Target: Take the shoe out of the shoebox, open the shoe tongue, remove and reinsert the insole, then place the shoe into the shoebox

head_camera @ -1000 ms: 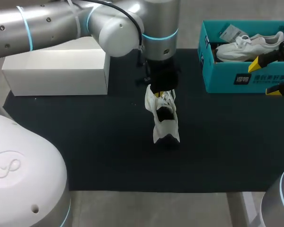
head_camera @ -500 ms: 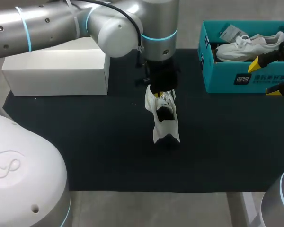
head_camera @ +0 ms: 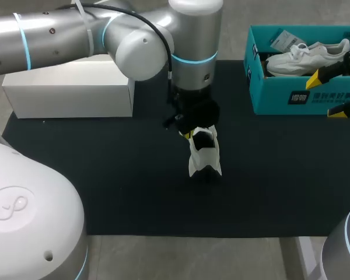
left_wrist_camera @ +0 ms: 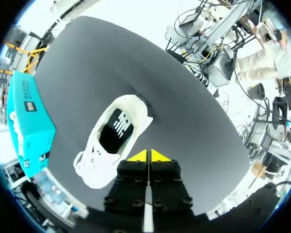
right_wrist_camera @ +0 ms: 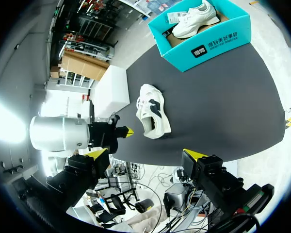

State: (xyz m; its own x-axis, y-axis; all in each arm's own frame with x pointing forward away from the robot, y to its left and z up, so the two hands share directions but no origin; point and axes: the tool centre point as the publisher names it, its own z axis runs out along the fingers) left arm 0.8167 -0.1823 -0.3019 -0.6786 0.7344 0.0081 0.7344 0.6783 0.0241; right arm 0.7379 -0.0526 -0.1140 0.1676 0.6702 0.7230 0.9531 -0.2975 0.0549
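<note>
Mid-mat, shoe (head_camera: pixel 204 153) sits free for tongue work; my left gripper (left_wrist_camera: pixel 148 155) clenched empty beside it; right gripper (right_wrist_camera: pixel 146 153) spread wide, parked by shoebox (head_camera: pixel 274 96).

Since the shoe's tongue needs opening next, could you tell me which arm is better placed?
Left: the left gripper hangs right at the shoe; the right gripper sits off beside the shoebox.
</note>
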